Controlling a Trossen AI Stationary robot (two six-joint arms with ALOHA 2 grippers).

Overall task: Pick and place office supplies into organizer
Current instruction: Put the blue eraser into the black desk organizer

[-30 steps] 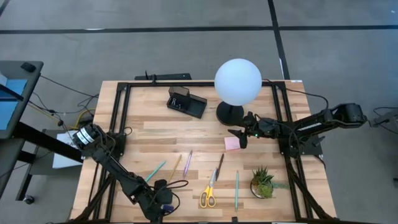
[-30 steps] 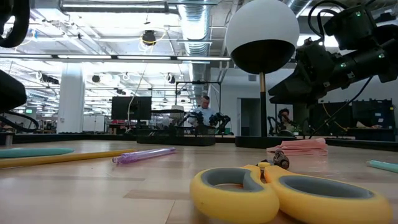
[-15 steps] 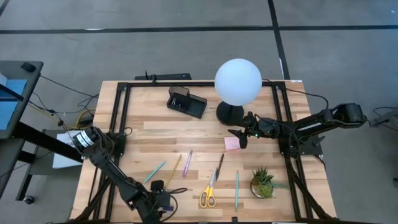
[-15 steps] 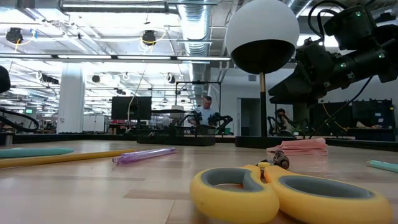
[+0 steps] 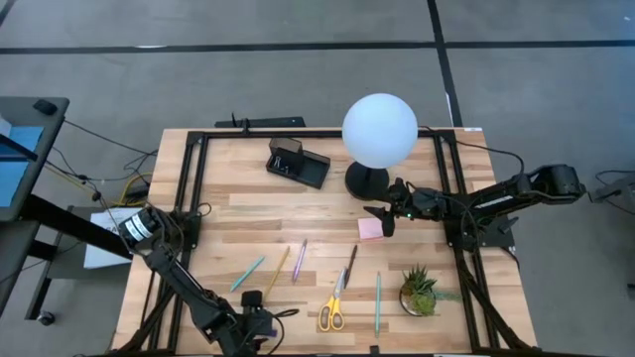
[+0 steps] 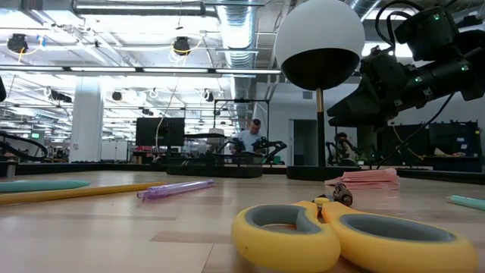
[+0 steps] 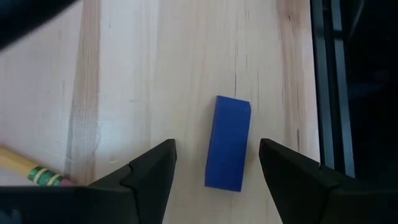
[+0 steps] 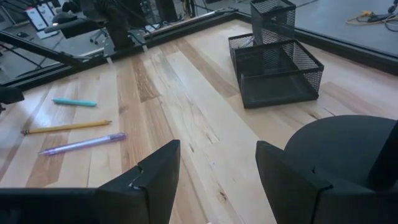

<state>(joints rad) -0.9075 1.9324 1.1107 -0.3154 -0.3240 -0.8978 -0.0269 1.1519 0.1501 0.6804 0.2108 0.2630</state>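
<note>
My left hand is hanging spread wide over the blue eraser near the counter edge. It's angled between the fingers, so I could clip a corner and flick it off.

A grey concrete floor crossed by dark seams surrounds the wooden table. Beyond the table's far edge, a large open hall shows white ceiling ducts, hanging lights, a white column, dark monitors and a seated person.
</note>
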